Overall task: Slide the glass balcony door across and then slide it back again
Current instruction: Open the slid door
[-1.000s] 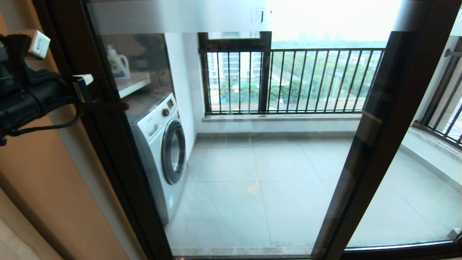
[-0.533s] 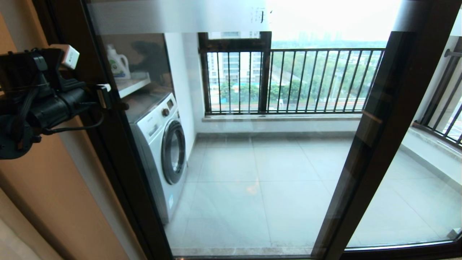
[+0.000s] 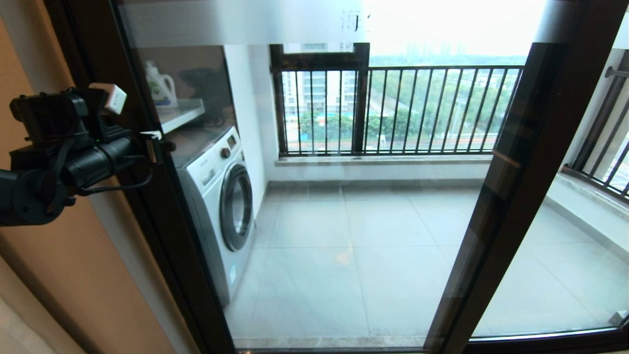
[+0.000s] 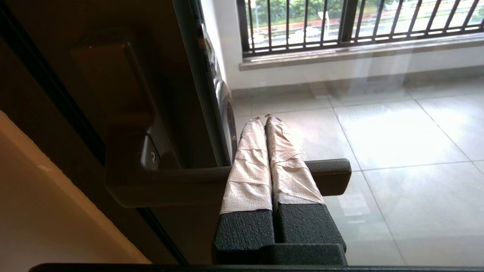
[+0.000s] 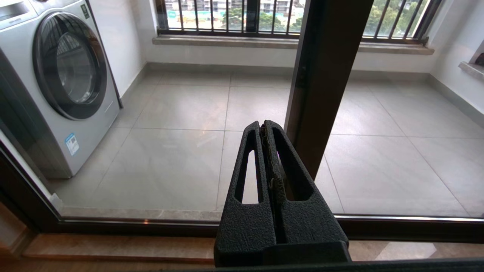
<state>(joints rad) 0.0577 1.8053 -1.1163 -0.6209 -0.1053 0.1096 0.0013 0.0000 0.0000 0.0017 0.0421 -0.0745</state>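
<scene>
The glass balcony door (image 3: 344,236) fills the head view, with a dark frame (image 3: 147,206) on its left and a frosted top strip (image 3: 236,22) bearing characters. Its black bar handle (image 3: 168,145) sticks out from that left frame. My left gripper (image 3: 156,145) is at the handle. In the left wrist view the gripper (image 4: 262,118) is shut with nothing between its tape-wrapped fingers (image 4: 249,162), which lie across the handle (image 4: 334,175) near its free end. My right gripper (image 5: 264,125) is shut and empty, low before the glass (image 5: 174,158), out of the head view.
Behind the glass stand a washing machine (image 3: 223,196), a shelf with a detergent bottle (image 3: 161,87) and a railed window (image 3: 393,108). A second dark upright frame (image 3: 516,172) crosses the right side. An orange-brown wall (image 3: 49,275) lies left. The floor track (image 5: 113,224) runs below.
My left arm has moved rightward and downward, bringing its shut fingers up to the bar handle. The door has not shifted.
</scene>
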